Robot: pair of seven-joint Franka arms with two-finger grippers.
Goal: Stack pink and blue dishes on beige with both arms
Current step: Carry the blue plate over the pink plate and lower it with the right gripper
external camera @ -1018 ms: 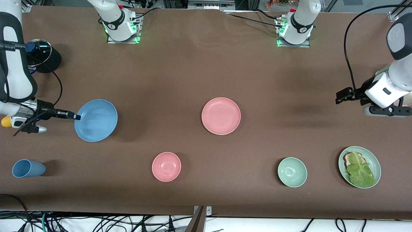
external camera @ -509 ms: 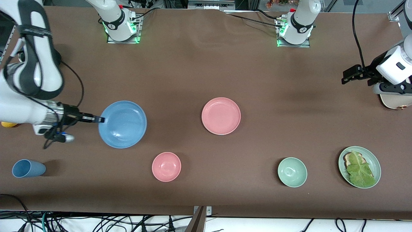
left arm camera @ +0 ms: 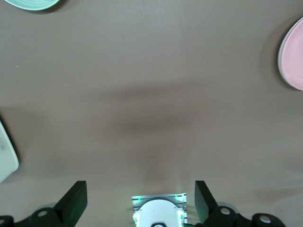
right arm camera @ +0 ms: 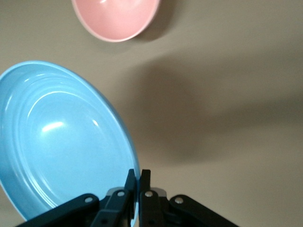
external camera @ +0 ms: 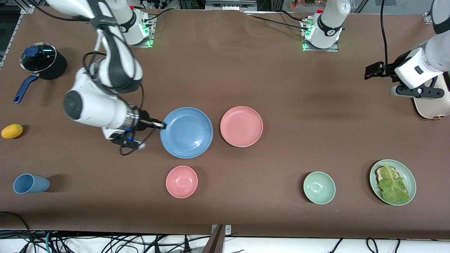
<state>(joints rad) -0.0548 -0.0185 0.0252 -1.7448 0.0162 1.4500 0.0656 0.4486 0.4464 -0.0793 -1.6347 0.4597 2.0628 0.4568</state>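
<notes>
We see a green plate [external camera: 407, 171] toward the left arm's end holding toast under a lettuce leaf; the green bowl [external camera: 319, 187], pink bowl [external camera: 181, 181] and blue cup [external camera: 31, 183], lying on its side, look empty. The right gripper [external camera: 162, 125] pinches the blue plate [external camera: 186, 132] by its rim, held in the air and tilted in the right wrist view, just beside the pink plate [external camera: 241, 126] lying flat mid-table. The left gripper [external camera: 370, 71] hangs spread wide with nothing between its fingers, over bare cloth beside the cream toaster [external camera: 433, 104]
</notes>
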